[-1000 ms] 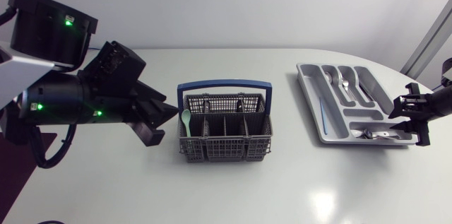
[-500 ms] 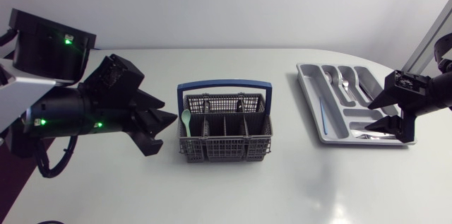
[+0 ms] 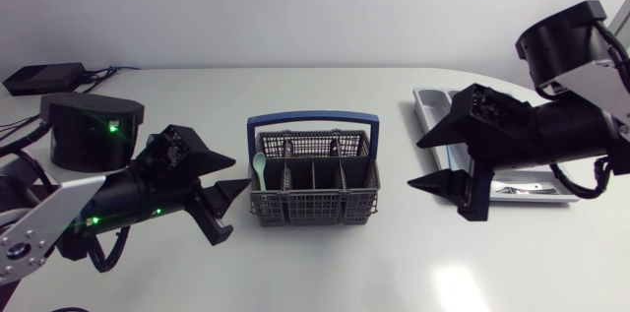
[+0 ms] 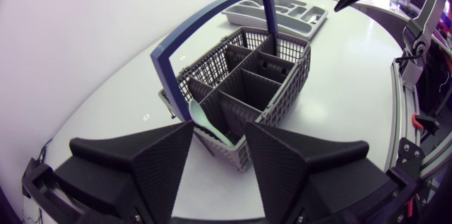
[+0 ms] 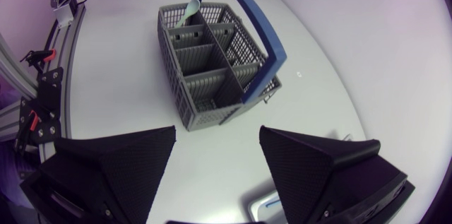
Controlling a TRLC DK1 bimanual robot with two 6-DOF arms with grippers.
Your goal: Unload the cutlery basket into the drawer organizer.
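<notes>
One pale green spoon (image 3: pixel 259 165) is all that shows in the grey cutlery basket (image 3: pixel 313 194), standing bowl-up in the end compartment nearest the left gripper (image 3: pixel 240 174), which hangs just beside that end with its fingers spread wide and empty. The right gripper (image 3: pixel 417 163), spread wider and empty, points at the basket from the other side, well apart from it, its arm covering much of the drawer organizer (image 3: pixel 429 107), where some cutlery already lies. The step in hand looks to be taking out this last spoon, and the left arm seems better placed for it. A clean pick would likely come from above, with the fingers set either side of the spoon's neck just under the bowl, clear of the mesh wall and of the blue handle (image 3: pixel 313 115) arching over the middle. Closing on the rim as well would probably drag the light basket across the bench (image 3: pixel 325 263), so a straight upward lift until the spoon's lower end clears the compartment seems wise. The right arm may then need to give way or receive the spoon.
</notes>
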